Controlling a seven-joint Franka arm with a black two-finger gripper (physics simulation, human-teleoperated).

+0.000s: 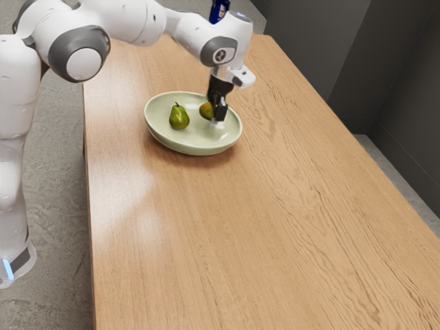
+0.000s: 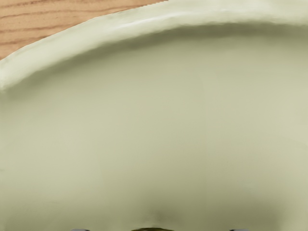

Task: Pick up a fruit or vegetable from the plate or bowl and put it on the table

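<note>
The black gripper (image 1: 214, 113) points down inside the pale green bowl (image 1: 159, 133), toward the bowl's side at the exterior view's right. A rounded fruit with orange and green skin (image 1: 205, 110) is right at the fingers, partly hidden by them. In the wrist view, the dark top of a fruit (image 2: 152, 229) peeks in between two grey fingertips, which stand wide apart with bowl surface on both sides of it; the gripper is open. A green pear (image 1: 179, 117) stands upright in the bowl, apart from the gripper. The bowl's inner wall (image 2: 159, 120) lies beyond the hand.
The wooden table (image 1: 227, 227) extends from the bowl toward the exterior view's bottom and right. A dark blue object (image 1: 219, 10) stands behind the arm near the table's far end. The bowl's raised rim (image 2: 96, 31) curves around the hand.
</note>
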